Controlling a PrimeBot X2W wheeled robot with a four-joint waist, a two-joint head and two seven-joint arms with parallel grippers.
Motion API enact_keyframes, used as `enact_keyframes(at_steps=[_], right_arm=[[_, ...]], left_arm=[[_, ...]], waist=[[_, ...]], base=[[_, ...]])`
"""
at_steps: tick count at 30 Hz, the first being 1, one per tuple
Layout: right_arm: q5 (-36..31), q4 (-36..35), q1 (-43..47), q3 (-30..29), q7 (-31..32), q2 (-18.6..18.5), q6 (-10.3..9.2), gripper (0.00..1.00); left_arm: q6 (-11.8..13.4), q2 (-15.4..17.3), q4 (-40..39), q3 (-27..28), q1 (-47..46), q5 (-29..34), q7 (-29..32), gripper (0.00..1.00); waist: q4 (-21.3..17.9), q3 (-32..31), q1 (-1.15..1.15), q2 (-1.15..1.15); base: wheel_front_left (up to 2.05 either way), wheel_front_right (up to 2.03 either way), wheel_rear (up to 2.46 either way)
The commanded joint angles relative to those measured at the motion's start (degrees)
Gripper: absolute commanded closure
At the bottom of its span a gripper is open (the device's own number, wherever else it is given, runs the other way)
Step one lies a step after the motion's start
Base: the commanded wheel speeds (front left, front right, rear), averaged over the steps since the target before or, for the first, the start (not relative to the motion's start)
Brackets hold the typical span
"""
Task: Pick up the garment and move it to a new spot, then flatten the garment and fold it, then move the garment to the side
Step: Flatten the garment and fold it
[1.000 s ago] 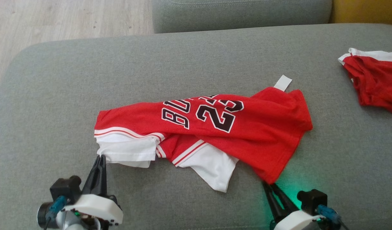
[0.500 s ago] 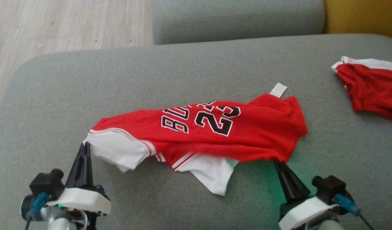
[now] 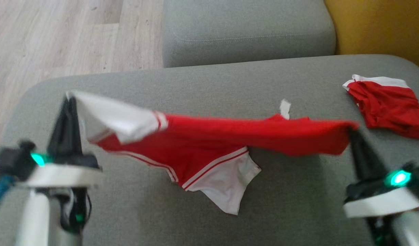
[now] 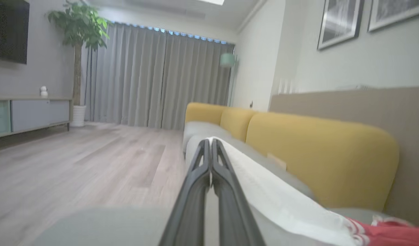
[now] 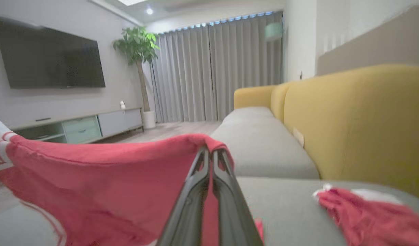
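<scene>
The garment is a red jersey with white sleeves and striped trim, stretched in the air between both grippers above the grey sofa seat. My left gripper is shut on its white sleeve corner, seen as white cloth beside the closed fingers. My right gripper is shut on the red hem corner; red cloth drapes over the closed fingertips. One white sleeve still hangs down onto the cushion.
A second red and white garment lies at the seat's right side, also the red heap. Another grey cushion sits behind, yellow backrest at the right, wooden floor at the left.
Both grippers have risen and spread apart, lifting the jersey off the seat and pulling it taut. The right gripper closed on the hem. The head camera has tilted up.
</scene>
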Motion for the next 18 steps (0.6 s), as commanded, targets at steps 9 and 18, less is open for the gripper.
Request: enact_keyframes(at_steps=[9,18], right_arm=[[10.22,-13.03,-17.6,-3.16,8.34,-12.05,-0.05,1.0],[15.54,-1.65,-45.08,5.82,18.69,-13.26,-0.05,1.0]], left_arm=[[-0.36,4.76,-13.39,1.56,-26.25,-13.34,9.38,1.0],[-0.4,7.71,5.26,-1.27,-51.75,-16.03,12.98,1.0]], waist=[[-0.98,0.64,0.0,0.0],[-1.67,10.99,0.0,0.0]], base=[[0.0,0.0,0.0],[0.0,0.0,0.0]])
